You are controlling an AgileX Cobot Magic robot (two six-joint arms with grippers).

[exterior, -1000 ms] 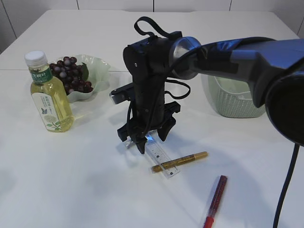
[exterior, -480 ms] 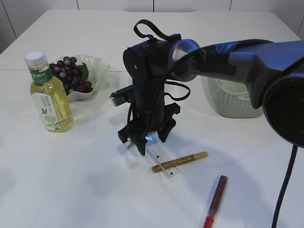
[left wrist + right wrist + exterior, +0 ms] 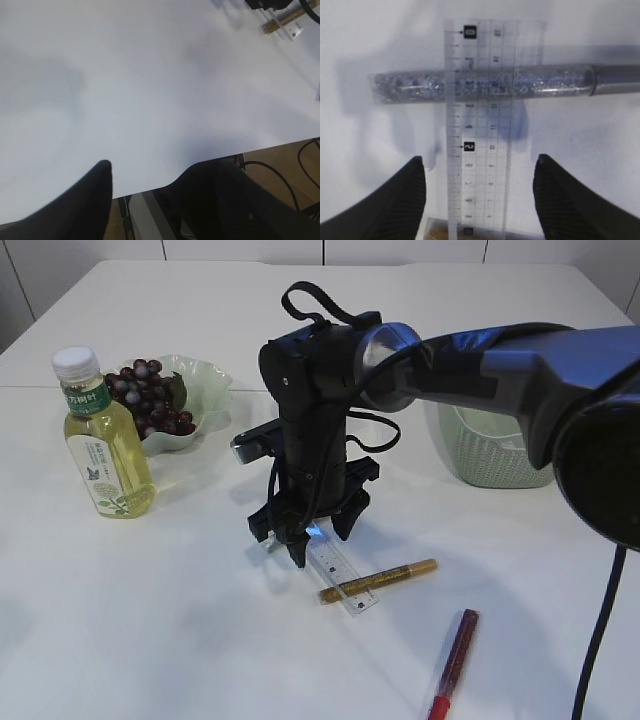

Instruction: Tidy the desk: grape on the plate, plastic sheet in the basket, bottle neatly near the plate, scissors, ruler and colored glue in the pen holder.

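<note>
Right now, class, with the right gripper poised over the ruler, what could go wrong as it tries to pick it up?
1. The clear ruler lies across the gold glue pen, so lifting it could roll the pen away.
2. The ruler lies thin and nearly flat on the table; the open right gripper may slip off it or scrape the surface.
3. The red pen lies near the front edge and could be knocked off.

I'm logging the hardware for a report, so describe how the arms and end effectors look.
The right arm is glossy black, with a round silver joint cap at the wrist. Black cables loop over the wrist block, and another hangs at the exterior view's right edge. The right end effector has dark tapered fingers, with a small blue light between them. The left end effector shows only black fingers.
</note>
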